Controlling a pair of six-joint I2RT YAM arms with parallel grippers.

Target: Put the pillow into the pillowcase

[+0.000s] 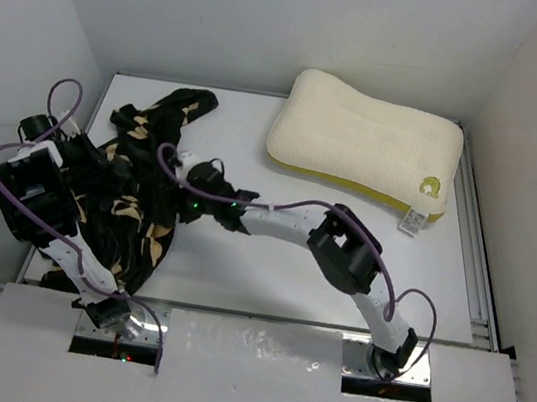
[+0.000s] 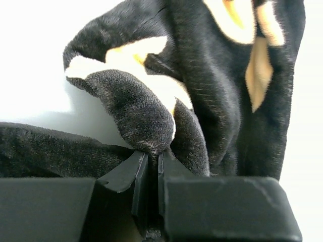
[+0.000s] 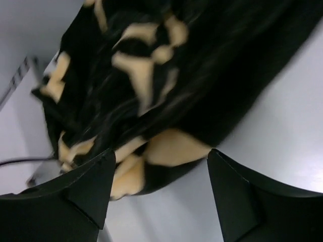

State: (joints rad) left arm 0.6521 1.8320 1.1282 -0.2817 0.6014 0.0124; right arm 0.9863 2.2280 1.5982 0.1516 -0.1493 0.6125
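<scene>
Opening stage: left gripper (image 2: 150,156) pinches the pillowcase (image 2: 141,108); right gripper (image 3: 160,154), jaws apart beside it, should next seize its mouth.

Pillowcase (image 3: 151,91) is pretty smeared with blur in the right wrist view, and from above the left arm (image 1: 32,191) covers part of it.

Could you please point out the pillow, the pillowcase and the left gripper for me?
pillow (image 1: 364,139): top external view, middle of its cream upper face.
pillowcase (image 1: 142,233): top external view, black printed fabric beside the left arm.
left gripper (image 2: 151,154): left wrist view, between its fingertips, which pinch a fold of the pillowcase.
</scene>
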